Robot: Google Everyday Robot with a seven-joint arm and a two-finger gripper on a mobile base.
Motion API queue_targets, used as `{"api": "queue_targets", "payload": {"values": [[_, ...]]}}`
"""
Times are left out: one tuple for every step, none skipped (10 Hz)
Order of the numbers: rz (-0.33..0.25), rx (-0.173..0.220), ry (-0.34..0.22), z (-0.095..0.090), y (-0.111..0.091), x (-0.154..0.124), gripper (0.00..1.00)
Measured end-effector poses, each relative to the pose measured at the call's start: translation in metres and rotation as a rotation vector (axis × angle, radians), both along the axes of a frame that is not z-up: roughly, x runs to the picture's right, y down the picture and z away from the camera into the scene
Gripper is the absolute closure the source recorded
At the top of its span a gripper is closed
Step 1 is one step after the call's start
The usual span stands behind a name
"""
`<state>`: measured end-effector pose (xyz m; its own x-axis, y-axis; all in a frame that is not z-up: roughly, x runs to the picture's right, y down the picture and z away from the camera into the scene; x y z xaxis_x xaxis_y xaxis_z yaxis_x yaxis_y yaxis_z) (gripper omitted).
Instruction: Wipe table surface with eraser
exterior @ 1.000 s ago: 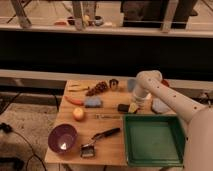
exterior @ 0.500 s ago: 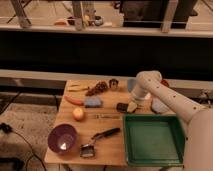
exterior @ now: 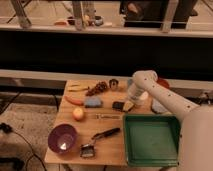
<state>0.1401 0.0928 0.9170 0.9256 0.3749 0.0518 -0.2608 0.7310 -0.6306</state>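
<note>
The eraser moves on the surface. Over the last second my arm has shifted slowly, and the eraser has shifted with it; it lies toward the back of the wood, just right of the blue pad as the camera sees it, and just behind the green tray. For the job, I read this as a stroke rather than a pause at the pick-up; a wiping pass looks begun.

My tool hangs from the white wrist directly over the eraser's pale tan end and touches it, while the black end pokes out toward the pad. The tool is fully closed. I judge it is pinched on that tan end, though the wrist hides the contact itself. The eraser looks flat on the wood, not lifted.

The purple bowl and the orange fruit sit unmoved at the front left, well apart from the tool.
</note>
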Motion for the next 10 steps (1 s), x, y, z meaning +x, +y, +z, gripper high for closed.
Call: {"api": "queue_targets", "payload": {"values": [[0.001, 0.002, -0.004, 0.002, 0.0, -0.002, 1.0], [0.001, 0.004, -0.005, 0.003, 0.001, -0.003, 1.0], [-0.001, 0.01, -0.007, 0.004, 0.0, -0.005, 1.0], [-0.005, 0.014, -0.007, 0.005, 0.0, -0.005, 1.0], [-0.01, 0.022, -0.004, 0.005, -0.002, -0.005, 1.0], [-0.019, 0.029, 0.004, 0.006, -0.004, -0.004, 1.0], [-0.025, 0.035, 0.009, 0.007, -0.006, -0.004, 1.0], [-0.032, 0.041, 0.016, 0.009, -0.009, -0.002, 1.0], [-0.036, 0.046, 0.023, 0.011, -0.012, 0.001, 1.0], [-0.042, 0.052, 0.033, 0.014, -0.016, 0.005, 1.0]]}}
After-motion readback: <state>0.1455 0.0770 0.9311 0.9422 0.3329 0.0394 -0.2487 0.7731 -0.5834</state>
